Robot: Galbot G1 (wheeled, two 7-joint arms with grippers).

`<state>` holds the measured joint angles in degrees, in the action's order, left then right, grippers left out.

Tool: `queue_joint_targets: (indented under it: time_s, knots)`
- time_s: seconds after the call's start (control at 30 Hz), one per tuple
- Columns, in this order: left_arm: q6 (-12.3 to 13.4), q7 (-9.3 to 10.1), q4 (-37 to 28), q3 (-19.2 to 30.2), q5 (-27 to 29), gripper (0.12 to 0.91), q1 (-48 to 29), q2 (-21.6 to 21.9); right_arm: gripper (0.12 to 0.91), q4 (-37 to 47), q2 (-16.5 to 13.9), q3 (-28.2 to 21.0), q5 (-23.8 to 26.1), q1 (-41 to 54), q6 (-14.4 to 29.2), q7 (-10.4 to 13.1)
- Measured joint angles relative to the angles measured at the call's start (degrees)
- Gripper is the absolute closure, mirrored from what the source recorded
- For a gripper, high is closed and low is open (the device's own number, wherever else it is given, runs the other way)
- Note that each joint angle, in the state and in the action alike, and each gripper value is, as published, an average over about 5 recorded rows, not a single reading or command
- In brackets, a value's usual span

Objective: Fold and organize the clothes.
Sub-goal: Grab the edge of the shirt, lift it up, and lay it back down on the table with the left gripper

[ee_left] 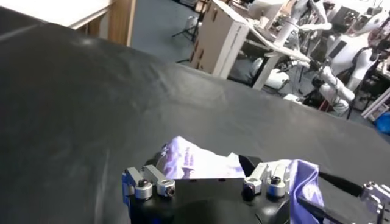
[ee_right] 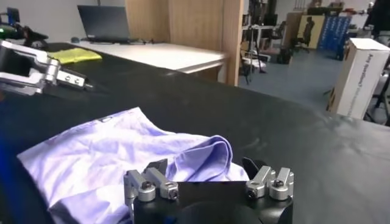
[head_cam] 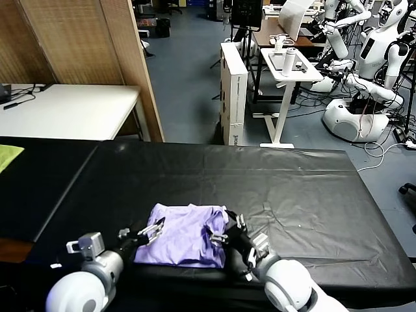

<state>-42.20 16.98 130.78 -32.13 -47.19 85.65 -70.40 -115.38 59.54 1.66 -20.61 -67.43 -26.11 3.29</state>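
T-shirt (head_cam: 185, 242) sits on the black-covered counter (head_cam: 292, 188), near the front edge, roughly mid-width. Lavender, loosely folded into a rough rectangle, wrinkled; one bunched fold at its right side, seen up close in the right wrist view (ee_right: 122, 155).

Left claw (head_cam: 151, 233): at the shirt's left edge, well above the counter, jaws spread open, nothing in them. Tips above the fabric edge; they don't touch. Left wrist view shows the shirt (ee_left: 195, 164) directly ahead of the left claw (ee_left: 207, 173).

Right claw (head_cam: 220, 235): at the shirt's right edge, also wide open, gripping nothing. The bunched fold lies between/just ahead of its fingers (ee_right: 255, 165); contact unclear.

Both claws flank the shirt, facing each other across it.

Other stuff: yellow-green cloth (head_cam: 8, 156) at the counter's far left edge, well apart from the shirt. White table (head_cam: 71, 110) behind the counter's back-left corner, with a laptop (ee_right: 105, 23) on it.
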Motion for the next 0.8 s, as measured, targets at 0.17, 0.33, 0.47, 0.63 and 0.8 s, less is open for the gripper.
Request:
queue_joint_targets:
  time_s: [0.17,0.33,0.47,0.63,0.8]
  knots:
    - [0.0,-0.06,-0.1,0.1,0.5,0.123,0.4,-0.5,0.118,0.1,0.0,2.9,0.2,-1.8,-1.3,1.3]
    - [0.0,-0.42,-0.2,0.1,1.0,0.123,0.6,-0.9,0.118,-1.2,0.0,5.9,-3.6,-3.6,1.1,0.6]
    - [0.0,-1.16,-0.2,-0.5,1.4,0.123,1.0,-0.7,0.118,-2.5,-1.0,8.2,-8.1,-4.8,2.6,-0.7]
    - [0.0,-1.55,-0.1,-0.8,1.7,0.123,1.2,-0.7,0.118,-2.9,-1.4,9.0,-12.4,-4.6,2.6,0.1]
    - [0.0,-1.60,-0.1,-0.8,2.2,0.124,1.5,-1.0,0.118,-1.3,0.3,7.0,-12.6,-2.4,1.9,1.0]
